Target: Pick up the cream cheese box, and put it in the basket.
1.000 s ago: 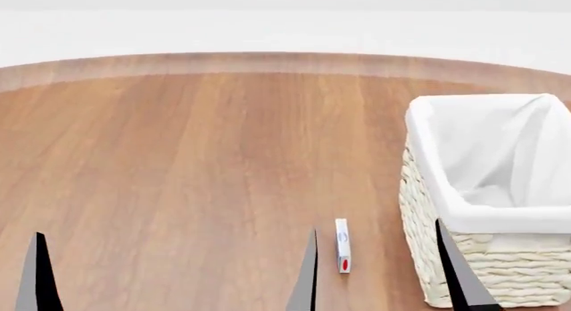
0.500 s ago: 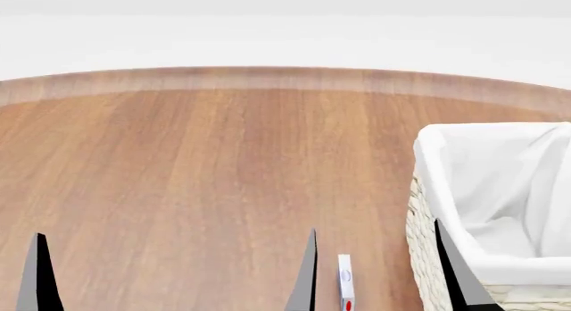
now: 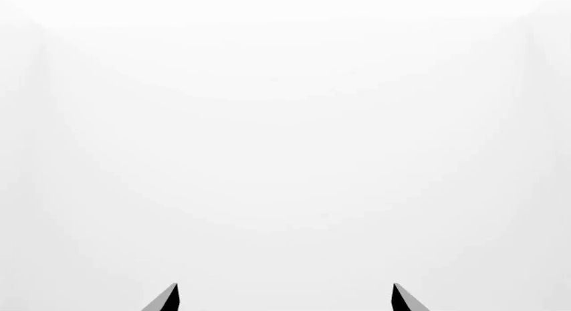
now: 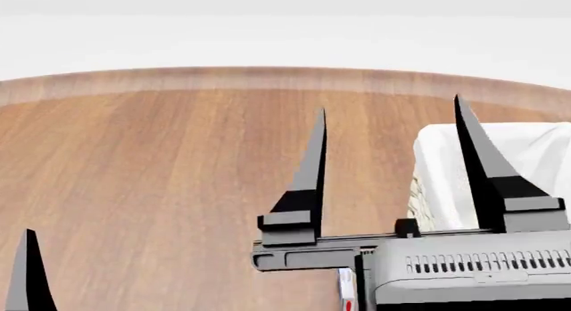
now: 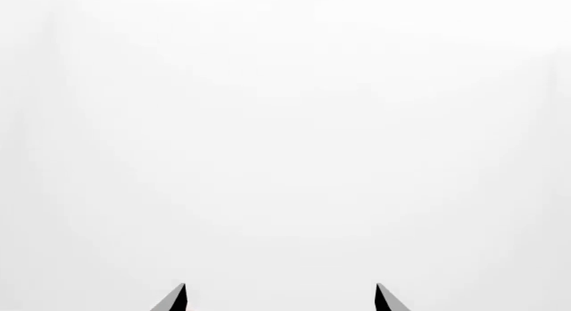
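We see a desk (image 4: 160, 177) of warm brown wood grain with a paler rim. Our right gripper (image 4: 390, 117) shows black and grey fingers on a grey body. Beside it, the basket (image 4: 416, 200) is cream wicker with white cloth; below it, the cream cheese box (image 4: 346, 291) is white with red.

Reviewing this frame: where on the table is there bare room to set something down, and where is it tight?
The wooden table lies bare from its far curved edge to the left gripper fingertip at the near left. It is crowded near right: the right gripper, open, hangs before the basket, with the cream cheese box just below it.
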